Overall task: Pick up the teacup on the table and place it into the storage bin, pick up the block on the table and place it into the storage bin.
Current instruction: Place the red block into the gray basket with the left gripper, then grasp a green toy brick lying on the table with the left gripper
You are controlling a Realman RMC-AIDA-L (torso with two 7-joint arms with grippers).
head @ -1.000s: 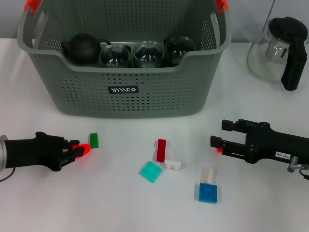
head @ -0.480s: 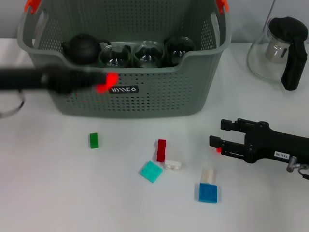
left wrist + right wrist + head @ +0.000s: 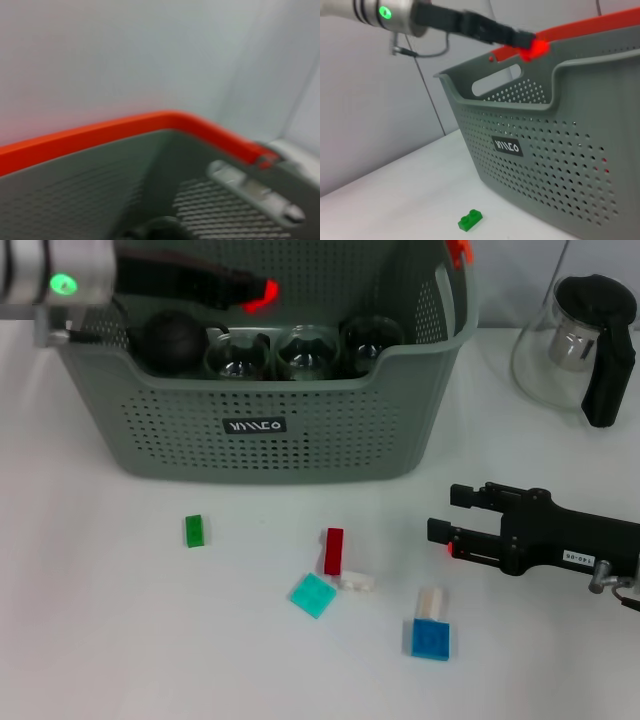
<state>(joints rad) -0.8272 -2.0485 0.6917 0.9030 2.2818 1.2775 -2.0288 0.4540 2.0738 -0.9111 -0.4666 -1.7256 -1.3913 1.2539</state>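
The grey-green storage bin stands at the back of the table, holding three glass teacups and a black teapot. My left gripper hovers over the bin's left half, shut on a small red-orange block; the right wrist view shows this gripper above the bin's rim. Loose blocks lie on the table in front: green, red, white, teal and blue. My right gripper rests low at the right, open and holding nothing.
A glass pitcher with a black handle stands at the back right. A second white block touches the blue one. The bin's orange handle clip crosses the left wrist view. The green block lies before the bin's front wall.
My left gripper has lifted the red-orange block from the table at the left and carried it up and over the bin. The right gripper has barely shifted.
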